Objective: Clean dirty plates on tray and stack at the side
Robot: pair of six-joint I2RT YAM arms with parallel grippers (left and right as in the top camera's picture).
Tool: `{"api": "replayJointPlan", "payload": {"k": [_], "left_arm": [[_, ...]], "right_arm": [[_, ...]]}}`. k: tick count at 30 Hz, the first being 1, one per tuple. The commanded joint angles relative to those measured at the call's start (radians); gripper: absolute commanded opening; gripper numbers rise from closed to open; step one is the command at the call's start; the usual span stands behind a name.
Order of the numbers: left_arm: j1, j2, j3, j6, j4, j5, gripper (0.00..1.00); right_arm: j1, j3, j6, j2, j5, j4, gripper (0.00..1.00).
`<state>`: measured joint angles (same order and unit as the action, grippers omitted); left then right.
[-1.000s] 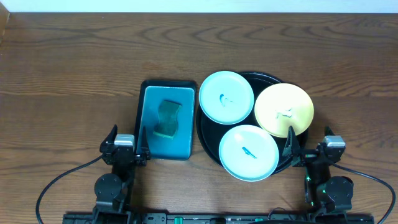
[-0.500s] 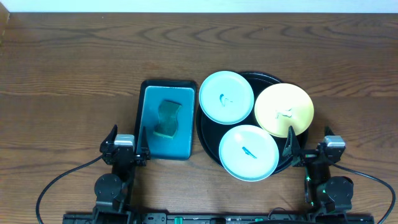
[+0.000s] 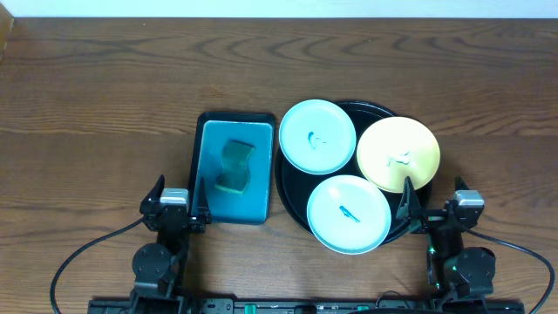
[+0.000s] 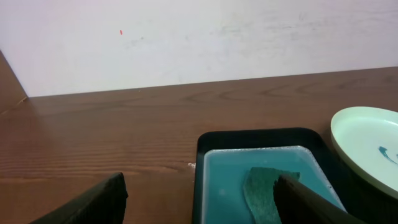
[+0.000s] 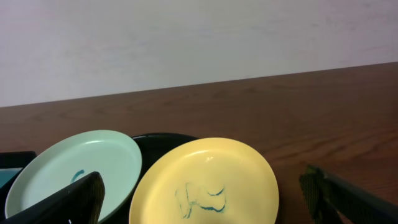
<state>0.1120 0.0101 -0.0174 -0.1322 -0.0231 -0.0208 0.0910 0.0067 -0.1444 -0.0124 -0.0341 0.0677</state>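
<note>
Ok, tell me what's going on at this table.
Nothing is being handled yet. Both arms rest at the near edge of the table, fingers open. The left gripper faces a greenish sponge-like pad in the small teal-lined tray; the right gripper faces the plates. The far mint plate, near mint plate and yellow plate lie on the round black tray, each with a smear, none cleaned or stacked aside.

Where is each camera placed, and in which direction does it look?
Overhead: above the table, looking straight down; left gripper and right gripper at the near edge.
Left wrist: low, facing the far wall over the sponge; own fingers below.
Right wrist: low, facing the wall over the yellow plate; own fingers below.
Shared: both wrist views show the far mint plate.
</note>
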Motion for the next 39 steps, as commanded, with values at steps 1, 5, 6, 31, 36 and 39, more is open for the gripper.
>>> {"api": "replayJointPlan", "payload": {"k": [1,5,6,31,36,39], "left_arm": [[-0.005,-0.006,0.013,-0.009,-0.048,-0.005,0.77],[-0.005,-0.006,0.013,-0.009,-0.048,-0.005,0.76],[-0.005,-0.006,0.013,-0.009,-0.048,-0.005,0.76],[-0.005,0.080,-0.113,0.251,-0.172,-0.005,0.77],[-0.004,0.243,-0.246,0.266,-0.262,0.016,0.77],[-0.004,0.344,-0.334,0.267,-0.323,0.042,0.77]], "right_arm": [[0.008,-0.001,0.011,-0.001,-0.007,0.003,0.99],[0.008,-0.001,0.011,-0.001,-0.014,0.003,0.99],[0.008,-0.001,0.011,-0.001,-0.014,0.003,0.99],[0.008,0.086,-0.088,-0.041,-0.010,0.161,0.99],[0.008,0.208,-0.127,-0.166,-0.010,0.291,0.99],[0.008,0.282,-0.152,-0.256,0.023,0.348,0.99]]}}
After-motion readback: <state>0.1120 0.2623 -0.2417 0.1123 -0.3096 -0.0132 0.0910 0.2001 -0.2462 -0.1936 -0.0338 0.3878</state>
